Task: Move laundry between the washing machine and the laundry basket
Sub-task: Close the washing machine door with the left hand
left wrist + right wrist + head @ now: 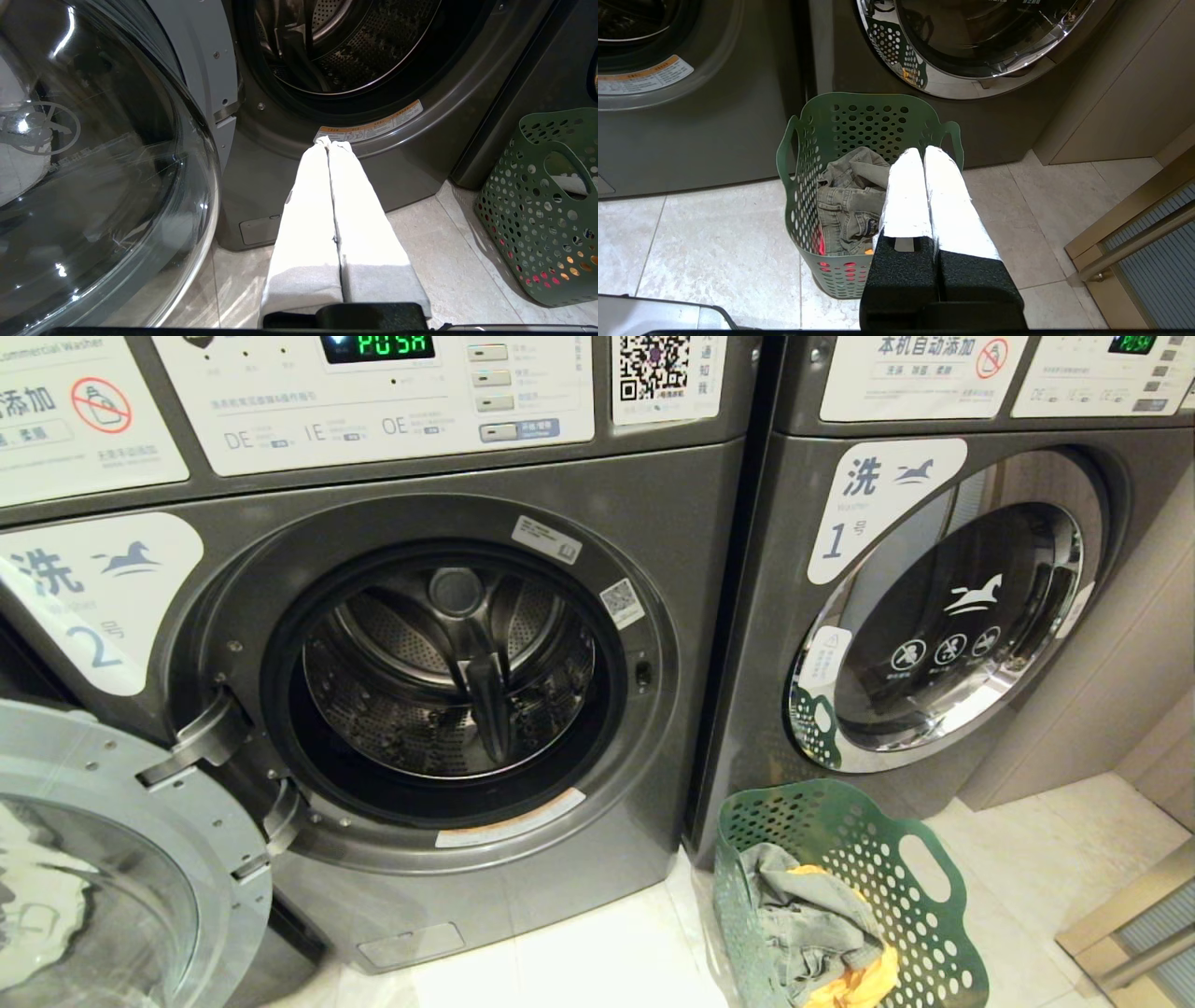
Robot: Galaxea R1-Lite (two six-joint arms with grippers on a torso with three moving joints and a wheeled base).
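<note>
The washing machine (523, 859) marked 2 stands with its round glass door (103, 859) swung open to the left and a bare steel drum (448, 681). The green laundry basket (920, 868) sits on the floor to its right, holding the laundry: a dark grey garment (808, 915) on top, an orange-yellow one (864, 985) beside it, red-pink cloth (822, 242) showing through the holes. My left gripper (332, 141) is shut and empty, low before the washer's front. My right gripper (923, 150) is shut and empty above the basket (859, 116). Neither arm shows in the head view.
A second washer (934, 625) marked 1 stands to the right with its door closed. A beige cabinet wall (1120, 691) and a metal-framed sliding door (1139, 933) close off the right side. Pale floor tiles (597, 961) lie before the machines.
</note>
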